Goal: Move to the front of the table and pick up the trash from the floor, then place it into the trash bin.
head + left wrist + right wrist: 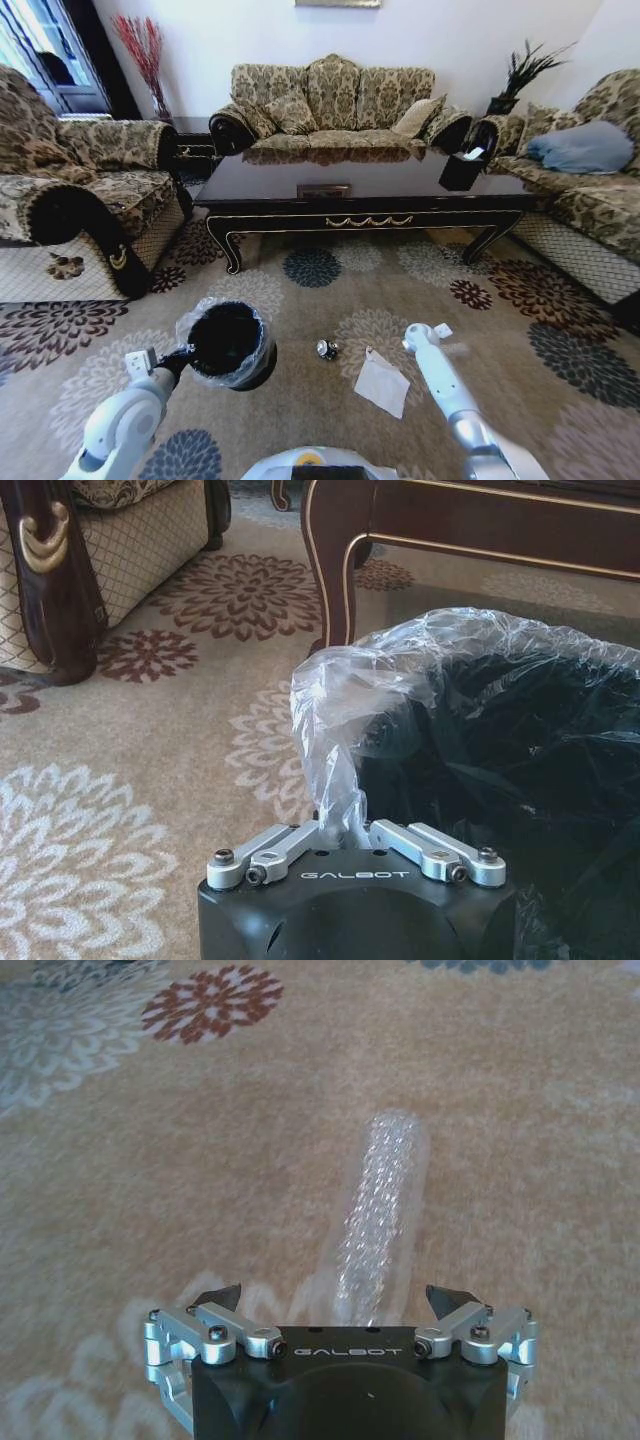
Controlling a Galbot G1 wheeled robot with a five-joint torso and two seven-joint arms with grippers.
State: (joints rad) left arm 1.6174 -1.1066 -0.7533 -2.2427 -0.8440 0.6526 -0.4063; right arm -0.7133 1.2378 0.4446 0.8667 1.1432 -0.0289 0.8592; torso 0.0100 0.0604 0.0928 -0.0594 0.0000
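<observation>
Trash (378,1215), a clear crinkly roll, lies on your floor (150,1180) just ahead of the right gripper (335,1305), jaws wide apart. Left gripper (345,830) pinches the trash bin (520,750) liner.

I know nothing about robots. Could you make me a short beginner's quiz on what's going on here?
1. True or false: the left gripper is shut on the trash bin at its plastic-lined rim.
2. Where does the white paper sheet lie? A: on the table. B: on the carpet. C: inside the bin.
3. Fill in the blank: the right gripper is low over the carpet with its jaws ____.

Key: 1 true; 2 B; 3 open.
</observation>
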